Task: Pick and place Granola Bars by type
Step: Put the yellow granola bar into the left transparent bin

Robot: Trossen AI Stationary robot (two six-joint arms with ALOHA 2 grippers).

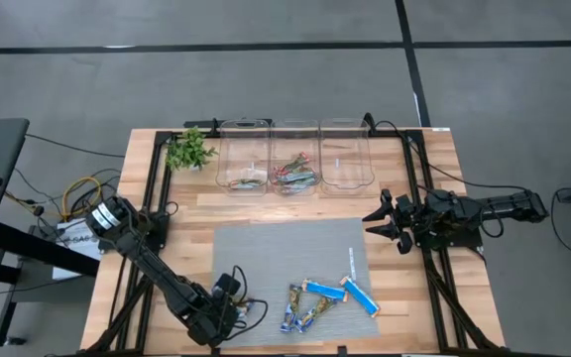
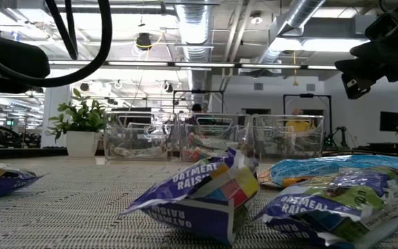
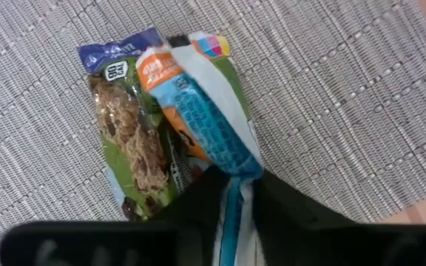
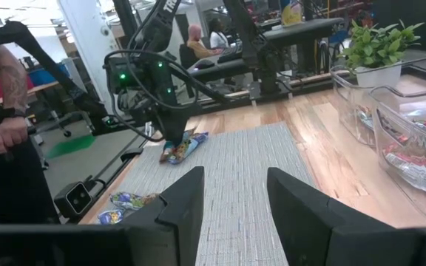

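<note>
Several granola bars (image 1: 310, 302) lie loose on the grey mat (image 1: 266, 248), some bright blue (image 1: 360, 294), and they show close up in the low view (image 2: 206, 190). More bars lie in the left bin (image 1: 244, 181) and the middle bin (image 1: 295, 175). My left gripper (image 1: 226, 299) is at the mat's near left corner, shut on a blue, white and orange bar (image 3: 202, 111). A blue and green bar (image 3: 128, 140) lies on the mat right beside it. My right gripper (image 1: 385, 220) hangs open over the table's right side, touching nothing. My left gripper pinches the blue, white and orange bar by one end (image 3: 234, 174) between its two fingers (image 3: 198, 203), coming from above and slanting down. The bar runs away from the fingers, partly over the blue and green bar. Whether its far end (image 3: 205, 46) is clear of the mat, I cannot tell.
Three clear bins stand in a row at the far edge, and the right bin (image 1: 347, 159) shows no bars. A green plant sprig (image 1: 188, 149) sits left of them. Black frame rails (image 1: 434, 278) run along the table's sides. A person's arm (image 4: 9, 81) shows beyond the table.
</note>
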